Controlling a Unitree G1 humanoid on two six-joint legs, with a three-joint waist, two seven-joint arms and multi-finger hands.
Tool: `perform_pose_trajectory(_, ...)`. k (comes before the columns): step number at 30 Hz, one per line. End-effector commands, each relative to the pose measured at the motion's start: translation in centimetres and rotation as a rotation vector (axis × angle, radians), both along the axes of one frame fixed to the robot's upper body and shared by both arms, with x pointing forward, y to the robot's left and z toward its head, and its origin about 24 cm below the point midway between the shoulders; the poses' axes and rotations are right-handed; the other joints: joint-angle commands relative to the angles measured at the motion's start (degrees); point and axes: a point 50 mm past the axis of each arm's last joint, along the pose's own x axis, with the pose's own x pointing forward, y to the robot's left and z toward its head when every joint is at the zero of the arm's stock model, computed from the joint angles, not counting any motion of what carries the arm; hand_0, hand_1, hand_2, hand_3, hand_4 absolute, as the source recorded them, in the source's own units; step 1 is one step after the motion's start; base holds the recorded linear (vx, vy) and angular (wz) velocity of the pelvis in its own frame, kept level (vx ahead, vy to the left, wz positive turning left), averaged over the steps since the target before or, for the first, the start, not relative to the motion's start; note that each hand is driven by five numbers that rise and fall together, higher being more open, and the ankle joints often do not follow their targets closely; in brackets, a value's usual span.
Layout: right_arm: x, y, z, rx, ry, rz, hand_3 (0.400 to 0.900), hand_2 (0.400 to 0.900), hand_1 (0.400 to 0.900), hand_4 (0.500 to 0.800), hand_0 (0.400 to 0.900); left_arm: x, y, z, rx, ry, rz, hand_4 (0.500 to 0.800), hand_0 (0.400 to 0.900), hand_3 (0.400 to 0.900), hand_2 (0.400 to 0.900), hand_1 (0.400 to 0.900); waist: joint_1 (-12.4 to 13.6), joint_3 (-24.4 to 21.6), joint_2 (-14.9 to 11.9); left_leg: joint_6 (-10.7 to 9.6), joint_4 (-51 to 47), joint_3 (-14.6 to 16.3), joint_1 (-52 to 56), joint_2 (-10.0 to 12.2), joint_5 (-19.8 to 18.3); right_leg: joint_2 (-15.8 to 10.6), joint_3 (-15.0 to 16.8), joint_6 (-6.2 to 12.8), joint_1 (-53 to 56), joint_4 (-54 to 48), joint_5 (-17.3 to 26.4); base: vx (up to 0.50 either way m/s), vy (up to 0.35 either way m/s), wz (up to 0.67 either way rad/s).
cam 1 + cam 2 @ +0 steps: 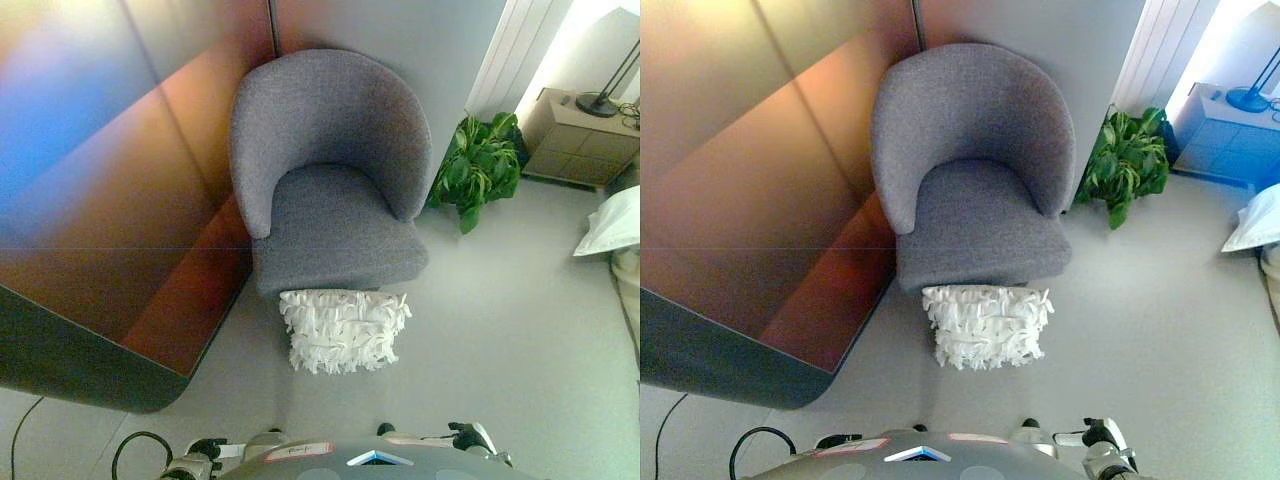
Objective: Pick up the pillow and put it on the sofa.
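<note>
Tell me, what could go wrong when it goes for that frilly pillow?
The white pillow lies on the floor touching the grey armchair's front, so a hand reaching down might bump the seat edge. Its loose ruffles could slip from a grip. The potted plant stands close on the right and might get brushed in a wide swing.
</note>
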Motion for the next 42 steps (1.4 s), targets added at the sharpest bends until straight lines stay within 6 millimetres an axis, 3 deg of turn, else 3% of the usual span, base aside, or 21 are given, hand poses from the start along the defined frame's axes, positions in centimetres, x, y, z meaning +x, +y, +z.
perform_pose_trajectory(1,2.6,-0.9,0.5,-0.031,-0.027,0.05,0.9,0.9,0.9,0.8,0.9,1.4,0.2,0.1,0.017,-0.009,-0.019,0.8,0.9,0.9,0.9,0.9,-0.93,2.5,0.05,2.57,0.23,3.98,1.27,-1.19,-2.61,-0.87,-3.79,0.76,1.17,0.16,1.1,0.0,-0.007,0.04)
perform_pose_trajectory(24,2.8,-0.5,0.4,-0.014,-0.006,0.035,0.9,0.9,0.9,0.8,0.9,1.3,0.4,0.2,0.018,0.015,-0.034,0.8,0.9,0.9,0.9,0.9,-1.55,3.45,0.43,2.38,0.23,3.73,1.47,-0.27,-1.94,0.09,-3.0,-0.23,0.54,1.22,0.27,0.02,-0.043,-0.01)
perform_pose_trajectory(27,3.0,-0.8,0.5,-0.016,0.002,0.063,0.9,0.9,0.9,0.8,0.9,1.6,0.3,0.2,0.023,0.007,-0.026,0.8,0.9,0.9,0.9,0.9,-2.08,4.33,0.6,2.09,2.21,2.68,0.74,-0.16,-1.89,1.53,-1.41,-1.56,-0.6,2.63,-0.83,0.02,-0.117,-0.04)
perform_pose_trajectory(29,3.2,-1.0,0.6,-0.025,0.005,0.082,0.9,0.9,0.9,0.8,0.9,1.8,-0.1,0.1,0.006,-0.001,-0.01,0.8,0.9,0.9,0.9,0.9,-2.03,5.14,-0.11,1.77,9.33,1.01,-1.6,-0.83,-3.03,1.5,-1.12,-2.51,-1.44,3.64,-0.91,0.0,-0.087,-0.04)
perform_pose_trajectory(30,3.4,-1.2,0.7,-0.03,0.004,0.103,0.9,0.9,0.9,0.8,0.9,1.7,-0.5,0.0,-0.003,-0.011,0.01,0.8,0.9,0.9,0.9,0.9,-1.61,6.16,-0.73,1.22,16.64,-0.37,-4.58,-1.1,-1.27,1.21,-1.46,-3.46,-2.12,4.48,-0.91,0.01,-0.046,-0.11)
perform_pose_trajectory(32,3.7,-1.5,0.9,-0.038,0.005,0.122,0.9,0.9,0.9,0.8,0.9,1.6,-0.9,-0.1,-0.015,-0.019,0.026,0.8,0.9,0.9,0.9,0.9,-0.7,7.57,-0.53,0.1,20.53,-2.48,-9.21,-0.82,3.27,1.37,-1.86,-3.98,-2.28,4.97,-0.93,0.05,0.014,-0.13)
perform_pose_trajectory(35,4.2,-2.2,1.2,-0.062,-0.007,0.11,0.9,0.9,0.9,0.8,0.9,0.9,-1.3,-0.3,-0.029,0.001,0.035,0.8,0.9,0.9,0.9,0.9,0.79,9.49,0.5,-1.01,14.79,-0.67,-12.3,1.94,7.33,1.43,-1.83,-3.58,-1.36,5.75,-2.25,0.18,0.136,-0.06)
perform_pose_trajectory(38,4.7,-2.5,1.4,-0.055,-0.022,0.097,0.9,0.9,0.9,0.8,0.9,-0.1,-1.1,-0.3,-0.022,0.03,0.048,0.8,0.9,0.9,0.9,0.9,2.42,10.09,1.77,-2.67,6.21,-1.47,-14.36,4.83,13.3,1.96,-1.32,-3.41,1.46,5.38,-4.51,0.32,0.184,-0.15)
perform_pose_trajectory(40,4.6,-2.6,1.4,-0.046,-0.024,0.093,0.9,0.9,0.9,0.8,0.9,-0.5,-1.1,-0.3,-0.02,0.038,0.06,0.8,0.9,0.9,0.9,0.9,3.41,10.21,1.63,-3.2,3.25,-0.86,-16.4,5.91,14.48,1.58,-0.48,-3.41,4.26,4.87,-6.22,0.36,0.192,-0.29)
perform_pose_trajectory(42,4.6,-2.5,1.4,-0.049,-0.025,0.091,0.9,0.9,0.9,0.8,0.9,-0.6,-1.1,-0.3,-0.02,0.034,0.084,0.8,0.9,0.9,0.9,0.9,4.27,9.75,1.38,-2.5,3.35,-0.95,-17.12,5.07,11.26,-0.19,0.05,-2.59,6.25,5.26,-7.54,0.33,0.203,-0.41)
